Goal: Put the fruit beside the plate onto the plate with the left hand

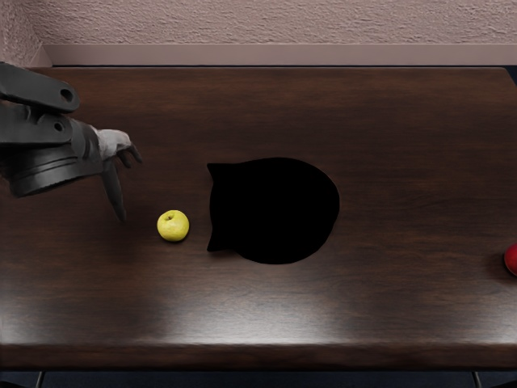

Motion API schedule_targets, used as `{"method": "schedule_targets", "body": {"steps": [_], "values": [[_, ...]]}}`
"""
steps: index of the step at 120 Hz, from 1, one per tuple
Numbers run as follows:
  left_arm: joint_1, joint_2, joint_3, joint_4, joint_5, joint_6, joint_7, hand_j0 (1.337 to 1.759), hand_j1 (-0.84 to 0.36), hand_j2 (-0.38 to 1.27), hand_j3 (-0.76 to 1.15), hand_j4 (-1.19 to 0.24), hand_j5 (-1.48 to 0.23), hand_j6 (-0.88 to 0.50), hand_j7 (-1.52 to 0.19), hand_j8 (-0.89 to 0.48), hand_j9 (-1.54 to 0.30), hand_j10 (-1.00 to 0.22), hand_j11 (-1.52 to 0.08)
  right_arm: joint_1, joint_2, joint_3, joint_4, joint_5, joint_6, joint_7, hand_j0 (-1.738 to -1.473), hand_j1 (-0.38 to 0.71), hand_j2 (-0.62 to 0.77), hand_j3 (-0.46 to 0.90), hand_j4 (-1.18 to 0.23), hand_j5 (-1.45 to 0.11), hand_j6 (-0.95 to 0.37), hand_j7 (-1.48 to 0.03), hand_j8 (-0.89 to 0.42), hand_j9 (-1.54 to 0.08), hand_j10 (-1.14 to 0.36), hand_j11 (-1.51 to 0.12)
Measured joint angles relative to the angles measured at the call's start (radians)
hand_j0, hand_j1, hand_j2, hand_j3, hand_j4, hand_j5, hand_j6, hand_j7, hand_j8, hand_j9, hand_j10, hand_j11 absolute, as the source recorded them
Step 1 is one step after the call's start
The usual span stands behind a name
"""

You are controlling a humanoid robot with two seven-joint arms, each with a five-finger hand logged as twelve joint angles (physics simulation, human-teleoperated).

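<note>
The plate (273, 210) lies mid-table (388, 113), a fruit (173, 225) just left of it, the left hand (111, 158) farther left and behind, a second fruit (511, 259) far right.

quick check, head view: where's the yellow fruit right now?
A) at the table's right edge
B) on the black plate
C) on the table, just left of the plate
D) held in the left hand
C: the yellow fruit lies on the table just off the left rim of the black plate, while the left hand hovers up and to its left, fingers spread and holding nothing.
</note>
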Motion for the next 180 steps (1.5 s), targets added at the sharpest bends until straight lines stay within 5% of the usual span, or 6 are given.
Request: {"method": "schedule_targets", "body": {"steps": [44,103,180], "values": [[0.012,-0.170,0.026,0.001,0.041,0.068,0.031,1.658,0.05,0.05,0.00,-0.25,-0.32,-0.25,-0.32,-0.25,-0.32,-0.25,-0.32,0.000,0.000,0.000,0.000,0.000,0.000,0.000,-1.658,-0.31,-0.01,0.00,-0.03,-0.04,-0.03,-0.04,-0.03,-0.04,-0.03,-0.04],[0.141,-0.252,-0.017,0.021,0.179,0.119,0.020,1.658,0.05,0.05,0.00,-0.25,-0.33,-0.25,-0.33,-0.25,-0.33,-0.25,-0.33,0.000,0.000,0.000,0.000,0.000,0.000,0.000,-1.658,-0.31,-0.01,0.00,-0.03,-0.04,-0.03,-0.04,-0.03,-0.04,-0.03,-0.04],[0.226,-0.309,-0.013,0.028,0.237,0.270,0.019,1.658,0.00,0.06,0.00,-0.30,-0.38,-0.30,-0.38,-0.30,-0.38,-0.30,-0.38,0.000,0.000,0.000,0.000,0.000,0.000,0.000,-1.658,-0.31,-0.01,0.00,-0.03,-0.04,-0.03,-0.04,-0.03,-0.04,-0.03,-0.04]]}}
